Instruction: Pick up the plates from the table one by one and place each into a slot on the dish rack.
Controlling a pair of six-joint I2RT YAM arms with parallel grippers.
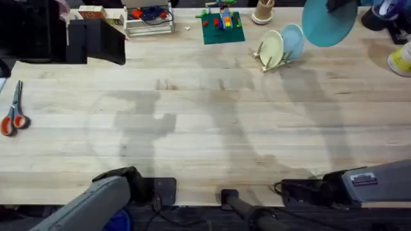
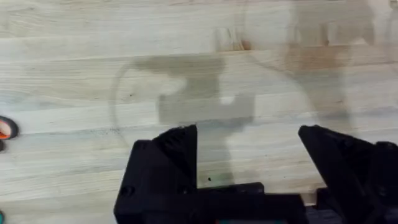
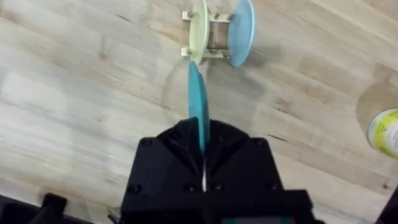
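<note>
Gripping a turquoise plate (image 3: 198,106) edge-on, the right gripper (image 3: 203,152) hangs above the dish rack (image 3: 213,37); the left gripper (image 2: 247,155) hovers wide over bare tabletop (image 2: 186,37).

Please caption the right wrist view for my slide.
Right gripper holds turquoise plate edge-on above the rack.

The right pincer (image 3: 203,146) grips a turquoise plate (image 3: 198,102) edge-on above the dish rack (image 3: 214,34).

Orange-handled scissors (image 1: 13,113) are lying at the left edge. A white wire stand (image 1: 149,19) and a green board of toy bricks (image 1: 223,27) are sitting along the top.
</note>
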